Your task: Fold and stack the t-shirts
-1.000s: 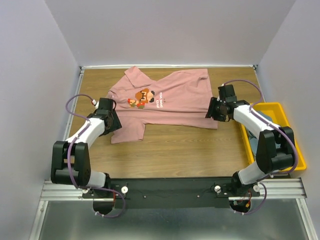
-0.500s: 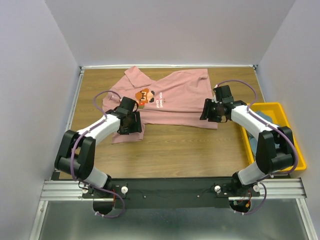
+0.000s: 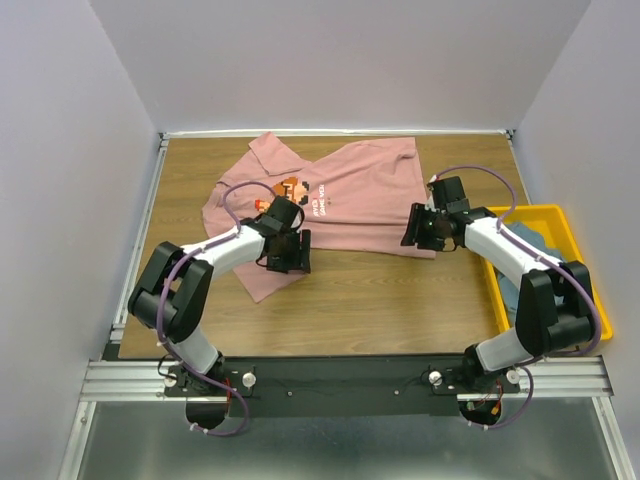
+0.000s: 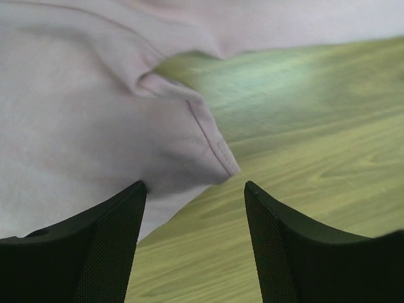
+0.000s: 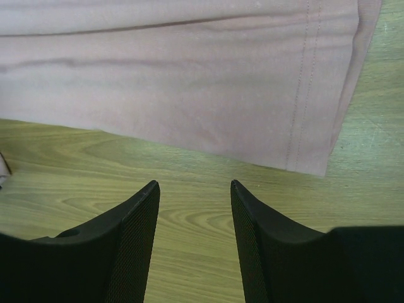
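The pink shirt (image 3: 340, 195) lies spread out on the table (image 3: 380, 300), print side up. The blue-grey shirt (image 3: 528, 240) is in the yellow bin (image 3: 560, 210) at the right, partly behind the right arm.

The left gripper (image 3: 296, 252) is low over the near left part of the shirt. Its fingers (image 4: 107, 240) are apart and hold nothing. A curled-up bit of cloth edge sits just past the tips. The right gripper (image 3: 413, 226) is at the shirt's near right corner. Its fingers are apart too, with bare wood between them and the hem just ahead.

What could go wrong? If the right one closes where it is, it would likely pinch only air, since the hem is not yet between its fingers. The left one could push the curled cloth along and bunch it up more, or catch just a thin bit that slips out. And if one side grabs and the other misses, the shirt may twist, so the fold would come out crooked.
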`<state>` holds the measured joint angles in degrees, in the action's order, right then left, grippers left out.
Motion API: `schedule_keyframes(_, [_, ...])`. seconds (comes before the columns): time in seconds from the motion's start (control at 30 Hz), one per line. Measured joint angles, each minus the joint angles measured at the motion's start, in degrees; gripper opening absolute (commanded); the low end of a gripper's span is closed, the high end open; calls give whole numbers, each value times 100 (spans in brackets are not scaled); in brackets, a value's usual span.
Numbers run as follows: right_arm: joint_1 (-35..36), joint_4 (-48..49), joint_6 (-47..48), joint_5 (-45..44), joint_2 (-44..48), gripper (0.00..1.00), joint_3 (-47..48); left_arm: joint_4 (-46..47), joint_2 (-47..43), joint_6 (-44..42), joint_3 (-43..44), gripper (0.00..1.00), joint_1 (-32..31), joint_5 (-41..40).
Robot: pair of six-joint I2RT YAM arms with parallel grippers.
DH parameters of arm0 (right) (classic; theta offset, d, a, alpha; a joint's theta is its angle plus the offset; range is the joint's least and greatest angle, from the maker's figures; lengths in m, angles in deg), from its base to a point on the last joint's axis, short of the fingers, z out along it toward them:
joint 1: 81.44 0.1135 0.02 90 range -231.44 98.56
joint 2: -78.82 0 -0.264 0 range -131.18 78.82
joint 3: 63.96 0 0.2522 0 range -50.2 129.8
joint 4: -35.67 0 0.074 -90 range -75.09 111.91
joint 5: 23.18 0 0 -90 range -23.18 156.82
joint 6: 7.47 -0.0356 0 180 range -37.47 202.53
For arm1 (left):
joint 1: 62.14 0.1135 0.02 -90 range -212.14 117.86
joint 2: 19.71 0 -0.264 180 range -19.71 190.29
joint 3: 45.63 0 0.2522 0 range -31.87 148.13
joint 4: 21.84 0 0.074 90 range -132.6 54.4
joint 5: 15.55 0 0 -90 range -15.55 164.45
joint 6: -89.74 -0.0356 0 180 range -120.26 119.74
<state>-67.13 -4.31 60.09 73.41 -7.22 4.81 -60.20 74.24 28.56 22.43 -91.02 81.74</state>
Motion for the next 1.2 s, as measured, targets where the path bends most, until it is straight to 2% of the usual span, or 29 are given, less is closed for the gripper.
schedule_keyframes(0.17, [0, 0, 4, 0, 33, 56, 0, -195, -24, 111, 24, 73, -199, 293])
schedule_keyframes(0.33, [0, -2, 52, -9, 37, 56, 2, -678, -461, 461, 33, 73, -142, -52])
schedule_keyframes(0.43, [0, -4, 92, -9, 48, 56, 17, -798, -841, 654, 20, 72, 170, -376])
schedule_keyframes(0.57, [0, -9, 131, -9, 101, 56, 22, -726, -1384, 807, -278, 70, 1134, -855])
schedule_keyframes(0.7, [0, -11, 157, -17, 133, 56, 24, -629, -1451, 831, -660, 66, 1934, -1263])
schedule_keyframes(0.87, [0, -15, 166, -17, 160, 56, 24, -568, -1325, 828, -946, 63, 2177, -1421])
schedule_keyframes(1.2, [0, -22, 197, -118, 249, 56, 22, -450, -1211, 837, -1150, 60, 2218, -1526])
